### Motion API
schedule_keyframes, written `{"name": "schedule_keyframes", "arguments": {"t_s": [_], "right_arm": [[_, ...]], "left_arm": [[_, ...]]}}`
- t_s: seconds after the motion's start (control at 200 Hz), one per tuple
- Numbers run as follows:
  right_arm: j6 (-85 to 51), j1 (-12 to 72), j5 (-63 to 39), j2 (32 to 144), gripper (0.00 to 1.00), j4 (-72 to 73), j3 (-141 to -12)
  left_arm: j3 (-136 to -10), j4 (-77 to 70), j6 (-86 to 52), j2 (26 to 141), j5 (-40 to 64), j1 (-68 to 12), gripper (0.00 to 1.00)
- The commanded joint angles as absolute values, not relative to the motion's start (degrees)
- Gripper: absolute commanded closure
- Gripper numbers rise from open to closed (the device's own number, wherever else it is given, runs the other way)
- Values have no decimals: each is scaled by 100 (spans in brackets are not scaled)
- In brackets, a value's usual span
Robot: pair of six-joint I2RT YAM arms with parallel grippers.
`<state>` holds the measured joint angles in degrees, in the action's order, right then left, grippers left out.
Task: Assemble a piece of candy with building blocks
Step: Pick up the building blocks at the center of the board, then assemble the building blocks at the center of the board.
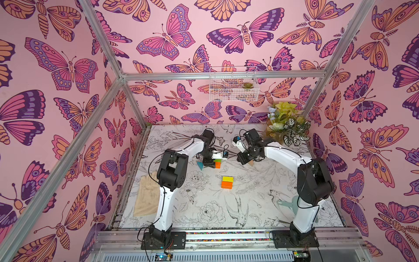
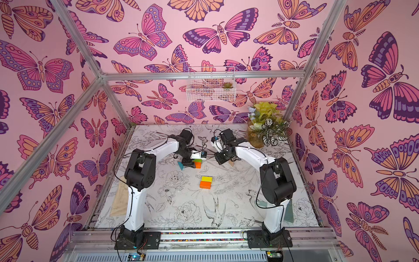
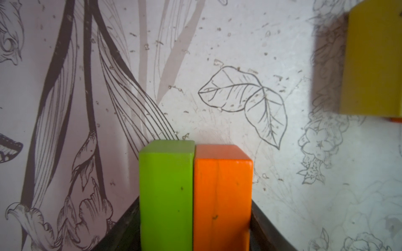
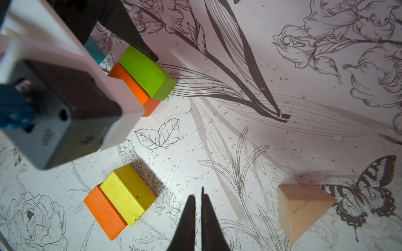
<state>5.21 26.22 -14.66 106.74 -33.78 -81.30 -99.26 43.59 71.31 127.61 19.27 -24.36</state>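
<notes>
My left gripper [image 3: 195, 198] is shut on a green block [image 3: 166, 195] and an orange block [image 3: 221, 195] lying side by side on the mat, one dark finger against each outer side. In a top view the pair [image 1: 217, 162] sits under that gripper [image 1: 212, 164], with the teal wedge [image 1: 200, 165] just to its left. A yellow block [image 4: 128, 193] and a second orange block [image 4: 104, 211] lie joined nearer the front. My right gripper [image 4: 198, 195] is shut and empty above the mat. The tan wedge [image 4: 302, 208] lies a little beside it.
A beige glove [image 1: 146, 197] lies at the table's left edge behind the left arm. A potted plant [image 1: 285, 127] stands at the back right. A wire basket [image 1: 233, 84] hangs on the back wall. A teal scoop [image 1: 292, 203] lies by the right arm's base.
</notes>
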Motion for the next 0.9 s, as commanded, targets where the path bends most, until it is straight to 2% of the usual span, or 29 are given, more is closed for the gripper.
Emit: {"name": "schedule_keyframes", "arguments": {"t_s": [0.0, 0.065, 0.37, 0.606, 0.896], "right_arm": [[598, 2584, -1553, 10775, 89, -3522, -8239], [589, 2584, -1572, 10784, 89, -3531, -8244], [547, 2596, -1669, 10731, 89, -3585, -8278], [421, 2600, -1688, 10363, 89, -3482, -7965], [1, 2674, -1675, 9739, 89, -3039, -7200]], "left_arm": [[-9942, 4605, 7278, 12737, 2005, -2474, 75], [-9940, 4752, 7339, 12646, 2082, -2487, 100], [-9417, 4922, 6961, 11531, 2345, -2479, 100], [-8502, 4915, 6580, 10453, 2322, -2483, 100], [-6963, 4239, 5893, 9829, 1528, -3036, 100]]}}
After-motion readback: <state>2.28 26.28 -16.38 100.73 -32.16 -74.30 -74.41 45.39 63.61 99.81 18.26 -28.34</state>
